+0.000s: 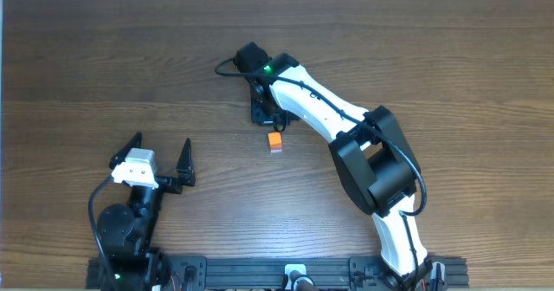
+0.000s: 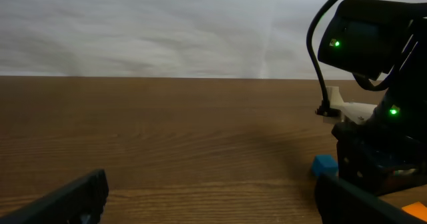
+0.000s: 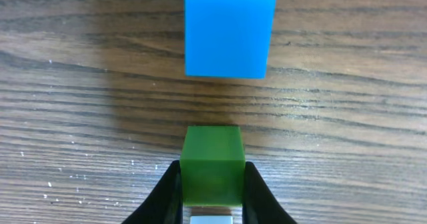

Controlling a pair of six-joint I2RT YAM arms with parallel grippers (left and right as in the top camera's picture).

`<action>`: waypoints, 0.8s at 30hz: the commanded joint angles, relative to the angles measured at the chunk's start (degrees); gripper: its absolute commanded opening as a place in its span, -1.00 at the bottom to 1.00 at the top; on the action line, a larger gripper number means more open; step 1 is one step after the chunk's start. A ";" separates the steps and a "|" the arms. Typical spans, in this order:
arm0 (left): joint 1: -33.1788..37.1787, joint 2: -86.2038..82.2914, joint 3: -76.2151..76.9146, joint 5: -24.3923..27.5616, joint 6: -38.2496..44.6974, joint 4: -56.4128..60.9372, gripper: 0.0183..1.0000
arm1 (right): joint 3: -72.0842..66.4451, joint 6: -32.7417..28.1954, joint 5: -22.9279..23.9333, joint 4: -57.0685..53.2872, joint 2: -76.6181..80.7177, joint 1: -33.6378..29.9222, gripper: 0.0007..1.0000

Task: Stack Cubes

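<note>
Green cube (image 3: 213,164) sits clamped between the right arm's fingers (image 3: 167,196); the blue cube (image 3: 229,32) lies straight ahead of them on the desk (image 3: 80,84), near its middle. Left fingers (image 1: 185,159) stand apart, well off toward the front edge.

A dark brown counter (image 1: 86,48) with long, fine wood grain spreads across the whole scene, its surface matte and evenly lit. Beyond its far edge, in the left wrist view, stands a pale grey-white wall (image 2: 133,24) with a faint vertical seam (image 2: 267,44), softly shadowed
</note>
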 commanded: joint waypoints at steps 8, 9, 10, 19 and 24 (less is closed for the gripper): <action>0.46 -0.24 -0.20 0.74 0.63 -0.22 1.00 | 8.22 0.63 0.96 -5.75 0.37 -0.44 -0.96; 0.46 -0.24 -0.20 0.74 0.63 -0.22 1.00 | 9.49 0.63 0.98 -6.82 0.37 -0.50 -0.97; 0.46 -0.24 -0.20 0.74 0.63 -0.22 1.00 | 10.58 0.63 0.98 -7.69 0.37 -0.55 -0.98; 0.46 -0.24 -0.20 0.74 0.63 -0.22 1.00 | 21.05 -0.87 1.60 -17.64 0.35 -0.59 -0.98; 0.46 -0.24 -0.20 0.76 0.63 -0.22 1.00 | 25.16 -1.31 1.79 -24.22 0.04 -0.59 -0.98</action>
